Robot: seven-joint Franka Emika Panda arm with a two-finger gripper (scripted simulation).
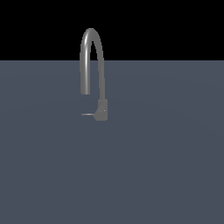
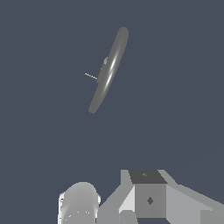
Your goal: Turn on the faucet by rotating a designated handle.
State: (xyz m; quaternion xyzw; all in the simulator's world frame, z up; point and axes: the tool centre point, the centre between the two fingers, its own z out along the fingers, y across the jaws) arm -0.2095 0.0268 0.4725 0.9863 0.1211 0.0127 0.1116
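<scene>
Exterior view: faucet (image 1: 92, 65) upright on grey floor (image 1: 166, 175), spout mouth over the handle.
Handle: (image 1: 87, 114) thin lever, level, pointing from the base toward the exterior view's left.
Wrist view: faucet (image 2: 109, 70) seen from above, handle (image 2: 91, 76) visible.
Pincer: (image 2: 148, 199) well apart from faucet; apart or together, cannot tell.

Gripper (image 2: 144, 205) edge-cropped, jaws unseen
</scene>
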